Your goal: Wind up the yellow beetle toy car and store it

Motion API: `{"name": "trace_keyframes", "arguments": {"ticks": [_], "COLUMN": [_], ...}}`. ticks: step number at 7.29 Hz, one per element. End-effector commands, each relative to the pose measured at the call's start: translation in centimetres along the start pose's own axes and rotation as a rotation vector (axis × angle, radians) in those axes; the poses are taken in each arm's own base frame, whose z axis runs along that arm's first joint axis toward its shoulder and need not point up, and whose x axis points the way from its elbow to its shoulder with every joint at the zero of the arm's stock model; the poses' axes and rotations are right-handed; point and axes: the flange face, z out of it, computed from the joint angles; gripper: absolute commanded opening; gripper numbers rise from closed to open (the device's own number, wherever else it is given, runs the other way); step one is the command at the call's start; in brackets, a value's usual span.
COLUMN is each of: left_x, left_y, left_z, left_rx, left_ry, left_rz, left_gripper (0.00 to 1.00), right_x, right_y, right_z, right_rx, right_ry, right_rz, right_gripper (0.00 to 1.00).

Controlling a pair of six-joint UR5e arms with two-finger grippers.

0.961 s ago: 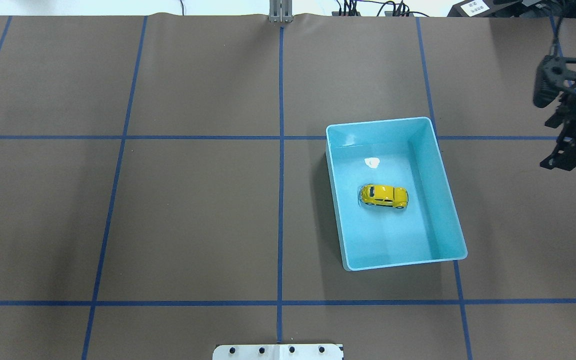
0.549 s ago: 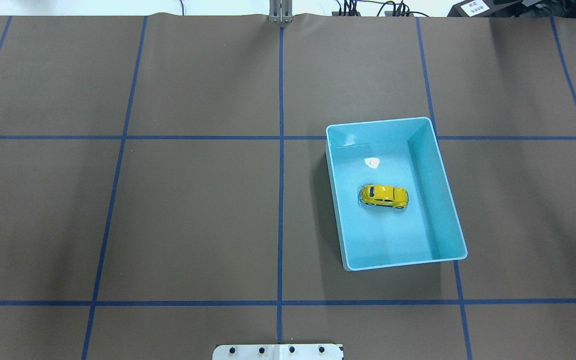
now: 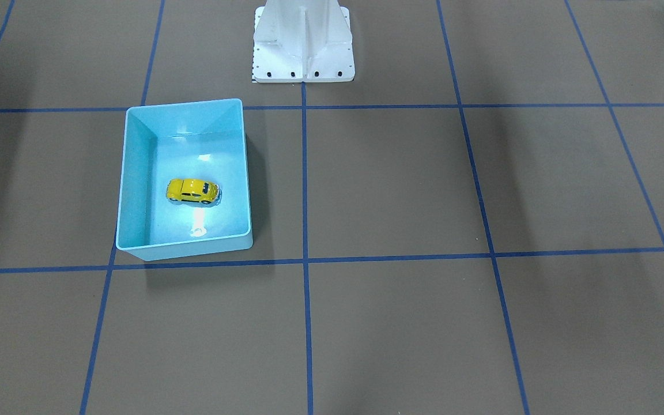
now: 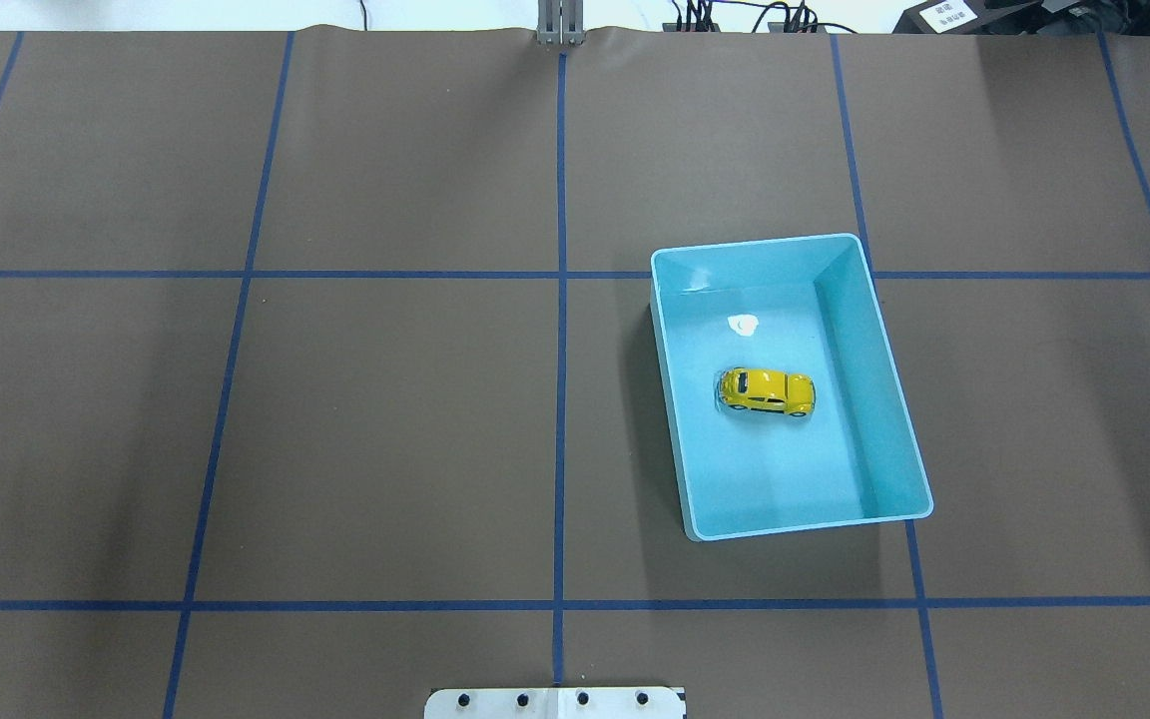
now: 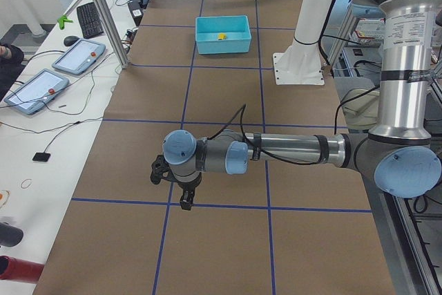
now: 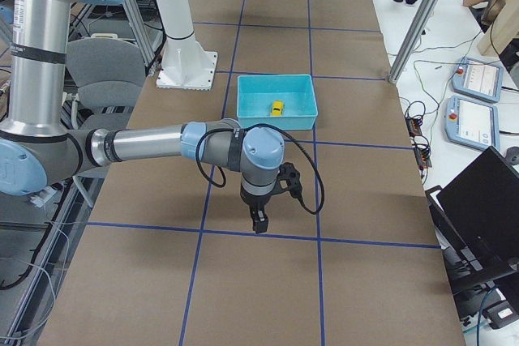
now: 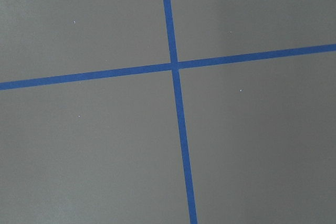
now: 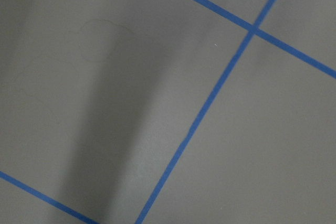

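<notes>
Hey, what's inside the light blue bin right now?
The yellow beetle toy car stands on its wheels mid-floor in the light blue bin, touching no wall. A small white patch lies apart from it; scrap or mark, unclear. The floor under the car is covered.

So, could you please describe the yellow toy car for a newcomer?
On the brown, blue-taped table sits one light blue rectangular plastic bin. On its floor stands a tiny glossy yellow Beetle-shaped toy car, black-windowed, unlike the small white fleck nearby.
</notes>
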Motion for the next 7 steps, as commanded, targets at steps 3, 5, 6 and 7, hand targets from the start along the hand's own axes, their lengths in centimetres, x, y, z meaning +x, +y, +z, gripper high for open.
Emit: {"name": "trace_keyframes", "arguments": {"ticks": [3, 5, 6, 7], "left_x": [-0.3, -0.2, -0.3, -0.9], "left_y": [0.1, 0.0, 0.1, 0.3], "left_z": [0.2, 0.2, 0.3, 0.4], "left_rx": [-0.003, -0.002, -0.004, -0.006], "left_ry": [0.000, 0.000, -0.001, -0.001], "left_rz": [-0.002, -0.001, -0.003, -0.015], "left_gripper": [1.00, 1.00, 1.00, 1.00], "right_x": [1.9, 2.2, 2.9, 4.1], "right_y": [0.6, 0.4, -0.1, -0.3], "right_z": [1.1, 0.9, 1.4, 2.9], "right_rx": [-0.033, -0.035, -0.006, 0.016], "right_ry": [0.038, 0.069, 0.072, 0.054], "right_rz": [0.207, 0.315, 0.362, 0.411], "right_gripper": [1.00, 1.00, 1.00, 1.00]}}
